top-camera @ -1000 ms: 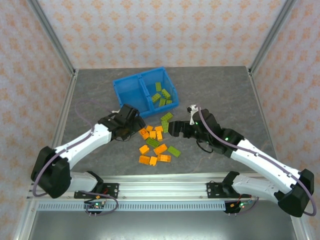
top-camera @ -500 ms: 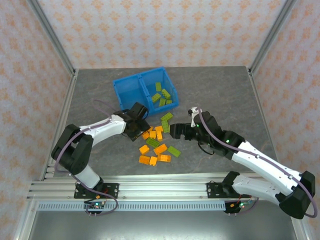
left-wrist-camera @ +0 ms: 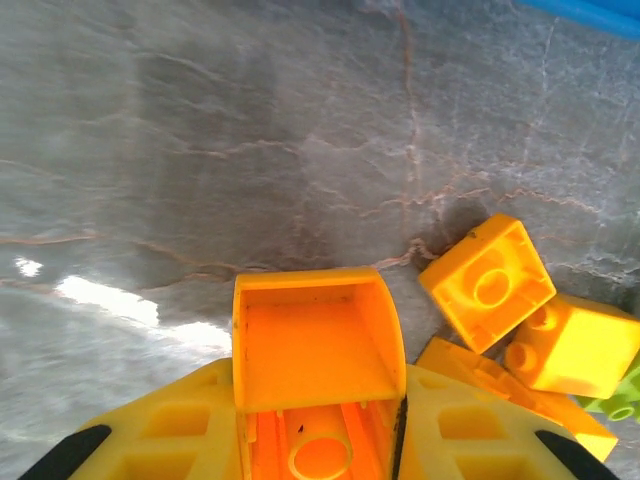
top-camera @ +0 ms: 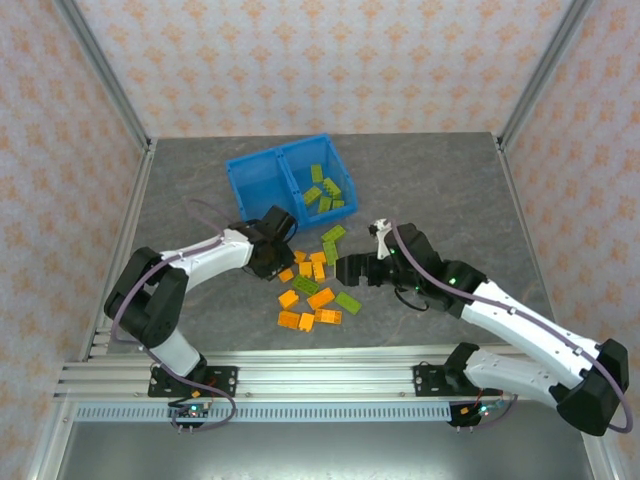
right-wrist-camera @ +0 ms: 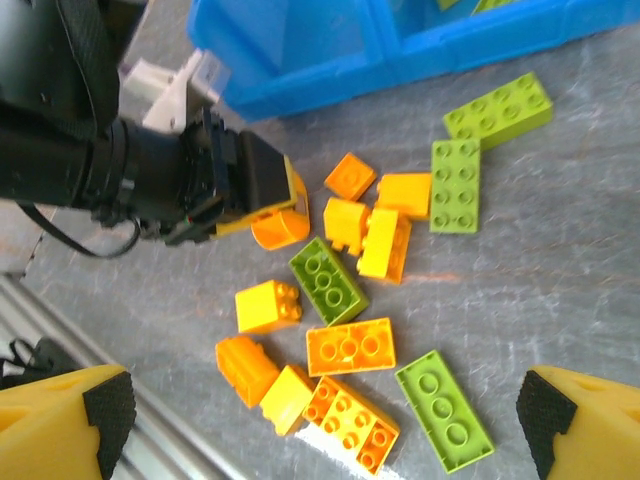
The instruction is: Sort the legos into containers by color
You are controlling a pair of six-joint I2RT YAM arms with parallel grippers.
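Grey marbled table (top-camera: 450,180): blue two-compartment bin (top-camera: 258,186) and loose legos (top-camera: 320,298) on it.
Bin sits toward the rear, left of centre. The legos lie in one cluster mid-table, just in front of the bin's right compartment, mostly orange with four lime green mixed in. Two green bricks (top-camera: 334,233) lie at the bin end, one green brick (top-camera: 306,285) sits mid-cluster, and one green plate (top-camera: 349,302) is at the right. Front row of orange bricks (top-camera: 307,321) lies nearest the arm bases.

A lab test cell: patterned walls (top-camera: 330,60) and aluminium posts (top-camera: 108,75) enclose a grey table (top-camera: 450,180) edged by a near rail (top-camera: 320,378).
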